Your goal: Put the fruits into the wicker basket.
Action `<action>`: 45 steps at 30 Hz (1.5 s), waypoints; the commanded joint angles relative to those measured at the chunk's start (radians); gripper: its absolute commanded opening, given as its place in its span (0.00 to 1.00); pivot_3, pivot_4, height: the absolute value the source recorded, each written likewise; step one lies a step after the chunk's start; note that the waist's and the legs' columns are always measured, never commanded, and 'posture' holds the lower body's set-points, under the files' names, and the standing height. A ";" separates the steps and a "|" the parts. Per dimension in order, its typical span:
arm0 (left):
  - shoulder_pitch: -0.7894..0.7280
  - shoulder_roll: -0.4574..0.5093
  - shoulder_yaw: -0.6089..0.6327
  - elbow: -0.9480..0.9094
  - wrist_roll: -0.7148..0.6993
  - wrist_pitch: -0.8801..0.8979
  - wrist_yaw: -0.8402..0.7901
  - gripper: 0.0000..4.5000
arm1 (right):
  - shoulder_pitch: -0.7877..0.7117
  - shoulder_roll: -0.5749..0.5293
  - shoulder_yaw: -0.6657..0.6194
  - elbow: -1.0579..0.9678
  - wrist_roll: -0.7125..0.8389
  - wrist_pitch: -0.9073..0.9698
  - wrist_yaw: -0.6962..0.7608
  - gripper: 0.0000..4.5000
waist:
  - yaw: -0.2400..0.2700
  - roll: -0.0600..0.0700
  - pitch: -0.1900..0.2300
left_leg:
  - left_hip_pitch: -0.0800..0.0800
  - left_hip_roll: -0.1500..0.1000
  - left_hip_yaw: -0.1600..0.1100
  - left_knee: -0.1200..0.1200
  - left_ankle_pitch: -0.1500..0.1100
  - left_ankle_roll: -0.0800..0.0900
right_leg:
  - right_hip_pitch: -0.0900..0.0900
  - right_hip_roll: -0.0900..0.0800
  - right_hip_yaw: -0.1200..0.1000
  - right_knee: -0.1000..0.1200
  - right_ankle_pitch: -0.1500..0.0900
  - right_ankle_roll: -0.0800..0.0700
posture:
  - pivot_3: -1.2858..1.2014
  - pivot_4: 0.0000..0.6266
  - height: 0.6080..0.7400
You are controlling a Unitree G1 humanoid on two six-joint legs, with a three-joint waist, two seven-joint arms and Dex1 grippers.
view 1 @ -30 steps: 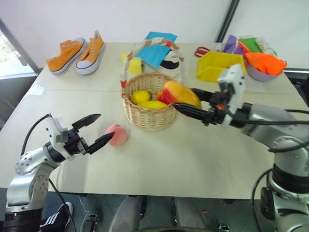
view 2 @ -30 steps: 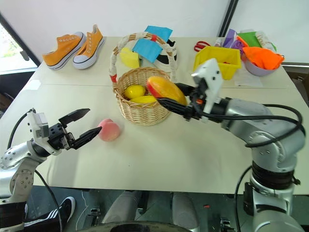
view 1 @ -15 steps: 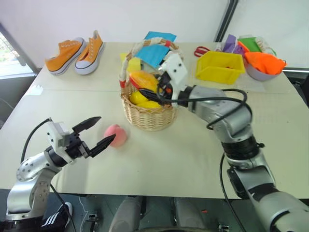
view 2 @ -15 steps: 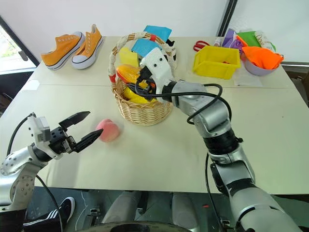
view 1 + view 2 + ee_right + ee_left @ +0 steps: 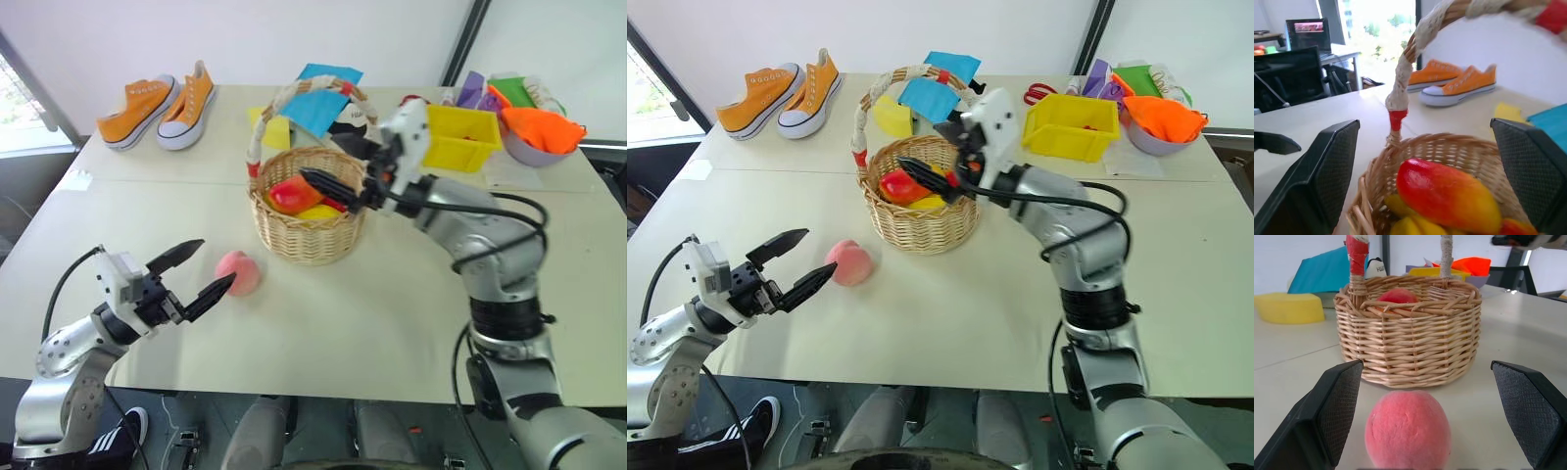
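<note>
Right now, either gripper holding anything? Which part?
Nothing held. Right gripper is open over the wicker basket, mango lying inside. Left gripper is open, jaws short of the peach, not touching.

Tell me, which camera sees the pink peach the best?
The left wrist view. The peach sits big and close beyond the open left gripper fingers, in front of the wicker basket. Both eye views show it small, lying on the table left of the basket.

Bare table (image 5: 392, 304) around peach (image 5: 239, 271)
</note>
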 commanded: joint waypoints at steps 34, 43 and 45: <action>-0.090 -0.080 -0.175 0.001 0.115 0.380 0.343 0.94 | 0.568 -0.178 -0.082 -0.168 -0.084 -0.465 0.244 1.00 | 0.000 0.000 0.000 | 0.000 0.001 0.001 0.003 0.000 0.000 | 0.002 0.000 0.001 0.000 0.000 -0.001 | 0.52 0.24 1.00; -0.091 -0.131 -0.113 0.021 0.079 0.242 0.285 0.71 | 0.578 -0.169 -0.070 -0.151 -0.094 -0.482 0.229 1.00 | 0.002 0.001 -0.001 | 0.001 0.000 0.001 0.003 0.000 0.000 | 0.002 0.000 0.000 0.000 0.000 -0.001 | 0.52 0.24 1.00; -0.062 -0.101 -0.099 0.011 0.103 0.182 0.230 0.71 | 0.584 -0.168 -0.073 -0.160 -0.093 -0.488 0.226 1.00 | -0.001 0.001 -0.001 | 0.000 0.001 0.000 0.003 0.000 0.000 | 0.002 0.000 0.000 0.000 0.000 -0.001 | 0.52 0.24 1.00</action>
